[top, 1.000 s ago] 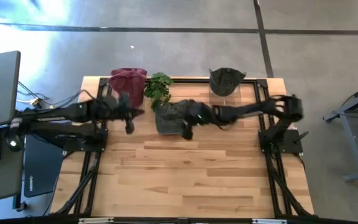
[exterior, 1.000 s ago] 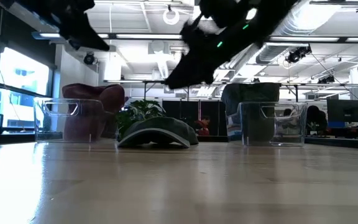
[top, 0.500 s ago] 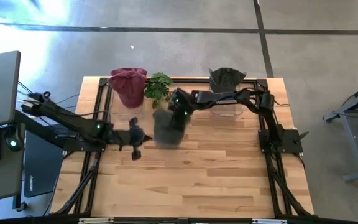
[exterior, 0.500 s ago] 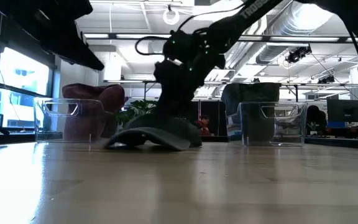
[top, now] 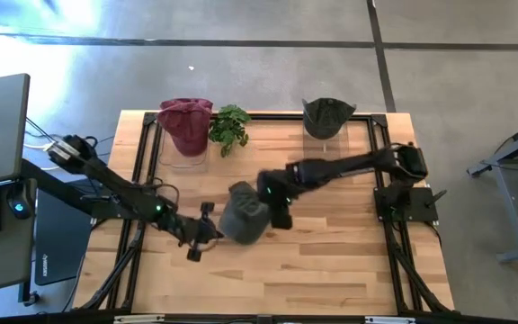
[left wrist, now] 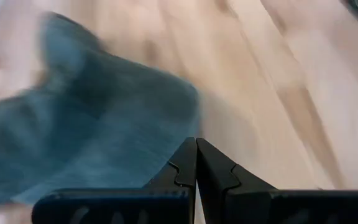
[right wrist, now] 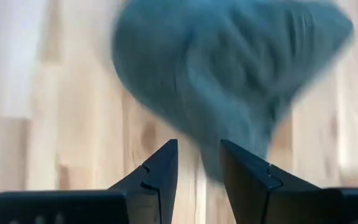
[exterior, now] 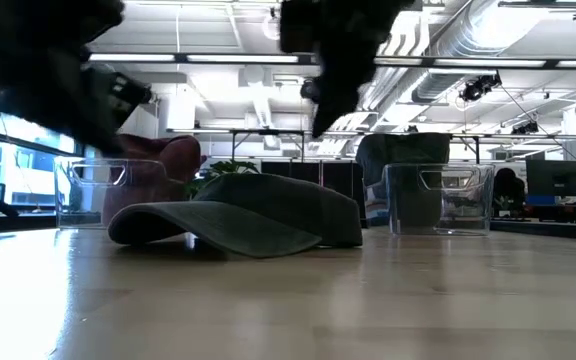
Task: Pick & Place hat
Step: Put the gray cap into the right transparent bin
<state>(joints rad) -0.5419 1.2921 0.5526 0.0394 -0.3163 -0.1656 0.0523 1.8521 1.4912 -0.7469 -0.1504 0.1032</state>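
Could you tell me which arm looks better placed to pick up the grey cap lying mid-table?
Probably the right. Its gripper hovers at the cap's edge with fingers parted, ready to close. The left gripper is also beside the cap, but its fingers are pressed together and would need opening first.

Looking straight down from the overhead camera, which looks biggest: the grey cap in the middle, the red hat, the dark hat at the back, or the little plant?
1. grey cap
2. red hat
3. dark hat
4. plant

The last three look nearly alike, so their order is unsure.
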